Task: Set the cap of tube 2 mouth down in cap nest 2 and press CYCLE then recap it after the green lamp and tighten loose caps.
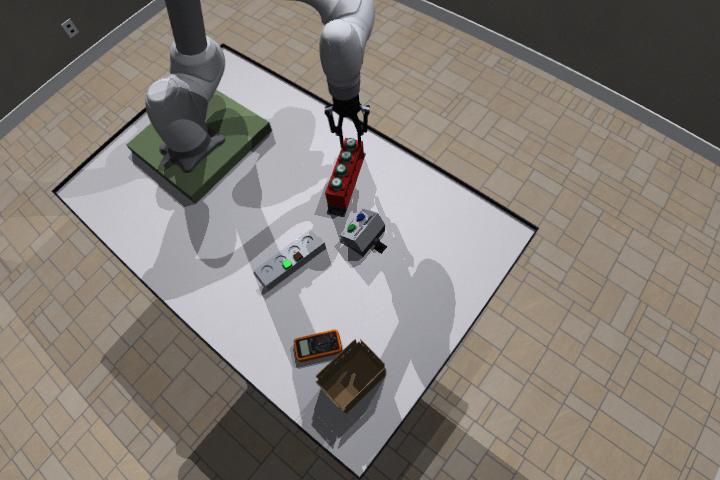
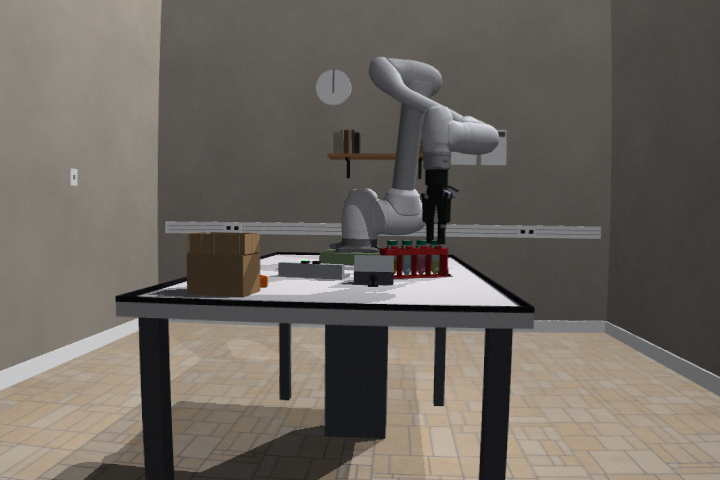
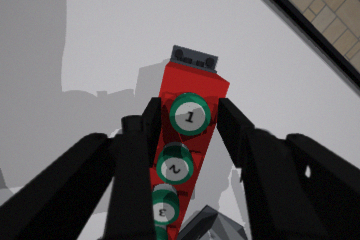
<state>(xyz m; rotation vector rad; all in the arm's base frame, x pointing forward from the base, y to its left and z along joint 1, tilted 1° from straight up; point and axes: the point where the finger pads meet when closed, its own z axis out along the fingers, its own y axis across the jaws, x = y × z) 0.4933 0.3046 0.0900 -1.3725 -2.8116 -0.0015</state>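
The red decapping station point(image 1: 344, 175) holds four tubes, each with a green cap on it. In the wrist view the caps read 1 point(image 3: 189, 114), 2 point(image 3: 174, 169) and 3 point(image 3: 163, 210). My gripper point(image 3: 189, 112) point(image 1: 346, 134) is low over the station's end nearest the arm's base. Its fingers stand on either side of the cap of tube 1, with a small gap on each side, so it is open. The grey cap tray point(image 1: 290, 260) shows its green lamp point(image 1: 286, 263) lit, and its nests look empty. The key housing point(image 1: 362, 230) carries the blue key point(image 1: 360, 216) and the green key point(image 1: 350, 227).
An orange multimeter point(image 1: 316, 344) and an open cardboard box point(image 1: 350, 373) lie near the table's far end. The arm's green base plate point(image 1: 199, 144) is at the back left. The table's black edge runs close behind the station.
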